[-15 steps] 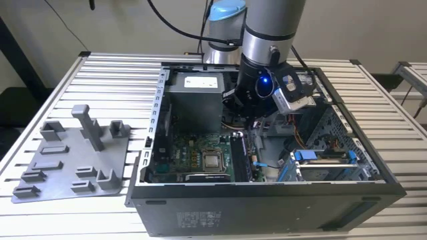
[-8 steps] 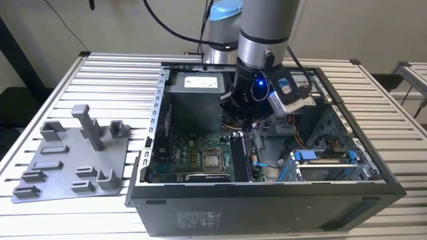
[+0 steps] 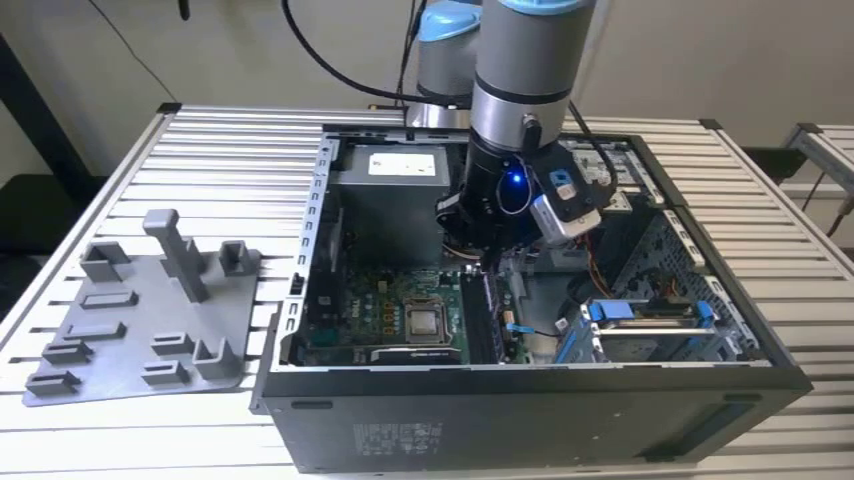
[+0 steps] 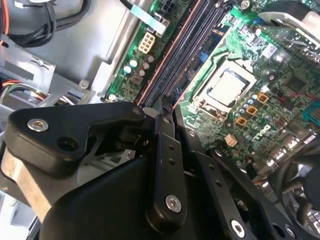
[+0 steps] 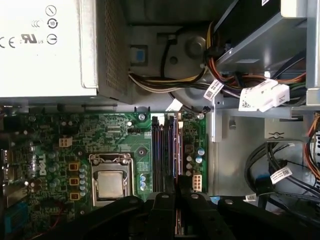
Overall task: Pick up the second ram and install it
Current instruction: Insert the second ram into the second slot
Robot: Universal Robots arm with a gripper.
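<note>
Second ram stands on edge among the memory slots of the motherboard. We find the hand drawn together, clamped on it, inside the open computer case on the bench.

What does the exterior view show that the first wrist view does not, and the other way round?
The exterior view adds the grey plastic tray with raised blocks, the white slatted metal table and the grey robot arm above the black outer wall of the computer case. The first wrist view adds the yellow and black cable bundle and the white plastic connector. Both show the green motherboard, its square silver processor socket, the black memory slots and the black gripper.
</note>
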